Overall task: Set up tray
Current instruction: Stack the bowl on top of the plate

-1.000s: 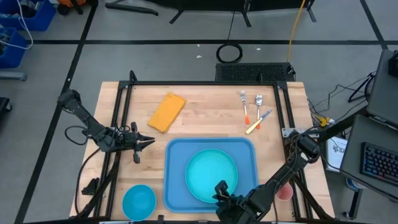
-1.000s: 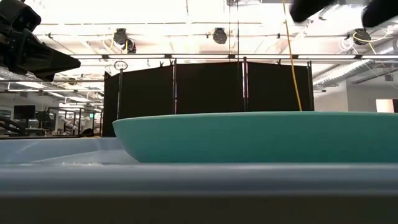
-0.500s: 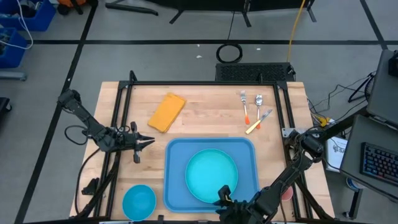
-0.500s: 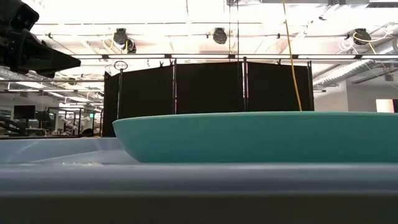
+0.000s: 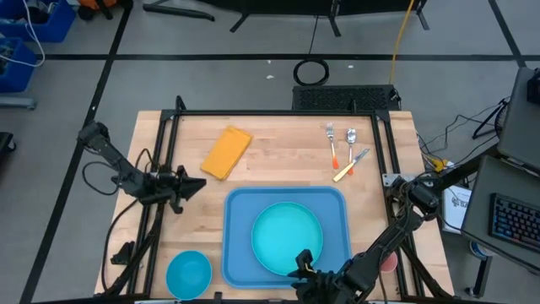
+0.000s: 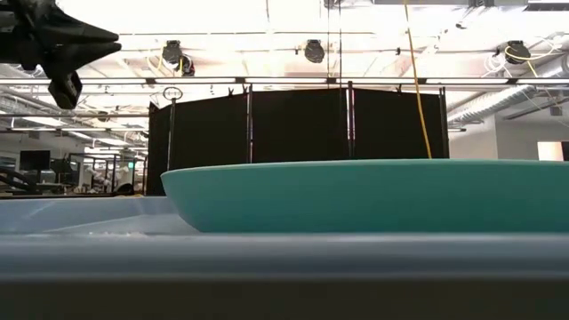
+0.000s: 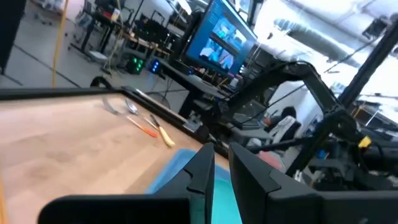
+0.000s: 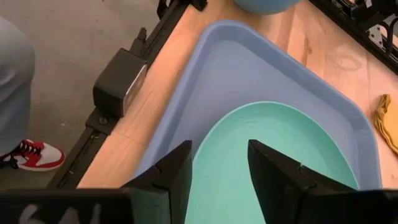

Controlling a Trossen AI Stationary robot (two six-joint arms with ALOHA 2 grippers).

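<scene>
Right gripper [image 5: 302, 260], fingers apart and empty, hovers over the tray's [image 5: 238, 221] near edge by the plate [image 5: 287, 239]; left gripper [image 5: 195, 185], nearly closed, waits off its left side.

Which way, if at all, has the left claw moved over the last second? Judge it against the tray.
Yes. In the high view the left claw has stayed about as far from the tray; it has mainly risen and turned.
</scene>
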